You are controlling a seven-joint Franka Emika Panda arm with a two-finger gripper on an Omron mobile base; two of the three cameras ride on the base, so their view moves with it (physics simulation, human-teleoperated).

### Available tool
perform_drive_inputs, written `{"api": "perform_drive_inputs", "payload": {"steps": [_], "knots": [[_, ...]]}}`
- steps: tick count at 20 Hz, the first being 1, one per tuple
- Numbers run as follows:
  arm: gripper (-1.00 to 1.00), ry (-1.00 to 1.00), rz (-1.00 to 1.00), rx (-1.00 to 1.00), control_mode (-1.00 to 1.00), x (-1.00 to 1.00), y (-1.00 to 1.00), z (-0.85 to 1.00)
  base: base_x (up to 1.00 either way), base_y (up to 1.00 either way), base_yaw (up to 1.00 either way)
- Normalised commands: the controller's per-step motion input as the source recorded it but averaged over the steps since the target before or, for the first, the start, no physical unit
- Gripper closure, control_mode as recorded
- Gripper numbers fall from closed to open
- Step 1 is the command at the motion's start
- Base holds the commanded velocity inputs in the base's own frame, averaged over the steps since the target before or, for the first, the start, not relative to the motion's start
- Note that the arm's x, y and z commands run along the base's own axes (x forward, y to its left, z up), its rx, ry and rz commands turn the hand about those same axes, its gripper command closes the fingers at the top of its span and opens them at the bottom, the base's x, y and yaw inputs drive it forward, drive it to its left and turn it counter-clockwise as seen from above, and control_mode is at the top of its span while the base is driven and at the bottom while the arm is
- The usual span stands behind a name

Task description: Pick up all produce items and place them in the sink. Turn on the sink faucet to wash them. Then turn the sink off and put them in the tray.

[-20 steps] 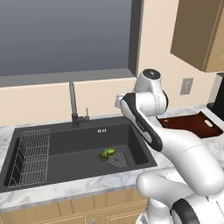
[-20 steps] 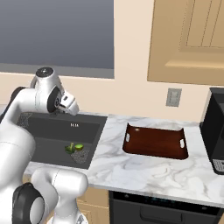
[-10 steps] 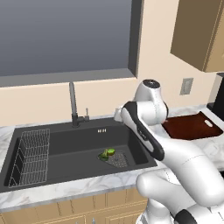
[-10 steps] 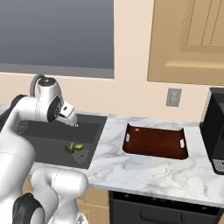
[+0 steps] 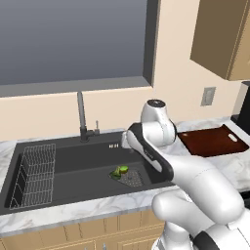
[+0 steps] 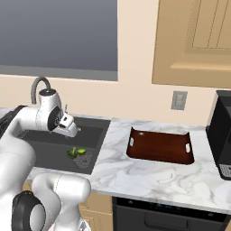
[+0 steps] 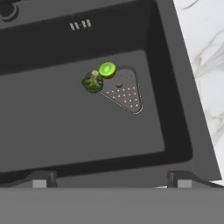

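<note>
Gripper (image 7: 109, 178) spread wide above sink (image 7: 52, 127) | broccoli (image 7: 92, 82) touching lime (image 7: 107, 69)

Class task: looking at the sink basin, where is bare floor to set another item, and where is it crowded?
Bare sink floor lies between the wire rack and the drain. It is crowded at the mesh drain, where broccoli and lime-green fruit sit.

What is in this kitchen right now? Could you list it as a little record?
broccoli: dark green broccoli floret on the floor of the matte black sink, by the mesh drain
fruit: small round lime-green fruit touching the floret
tray: reddish-brown tray on the marble counter, nothing in it
faucet: thin dark faucet, no water seen
claw: open, above the sink
</note>
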Motion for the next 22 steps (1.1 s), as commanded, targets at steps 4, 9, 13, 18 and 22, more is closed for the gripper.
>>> {"api": "perform_drive_inputs", "payload": {"steps": [4,9,13,18,22], "knots": [[-1.00,0.00,0.00,-0.07,-1.00,0.00,0.12,-0.38,0.00,0.00,0.00],[-1.00,0.00,0.01,-0.01,-1.00,0.00,0.12,-0.30,0.00,0.00,0.00],[-1.00,0.00,0.05,0.00,-1.00,0.02,0.06,-0.27,0.00,0.00,0.00],[-1.00,0.00,0.05,0.00,-1.00,0.04,0.03,-0.32,0.00,0.00,0.00],[-1.00,0.00,0.04,0.00,-1.00,0.07,0.03,-0.34,0.00,0.00,0.00]]}}
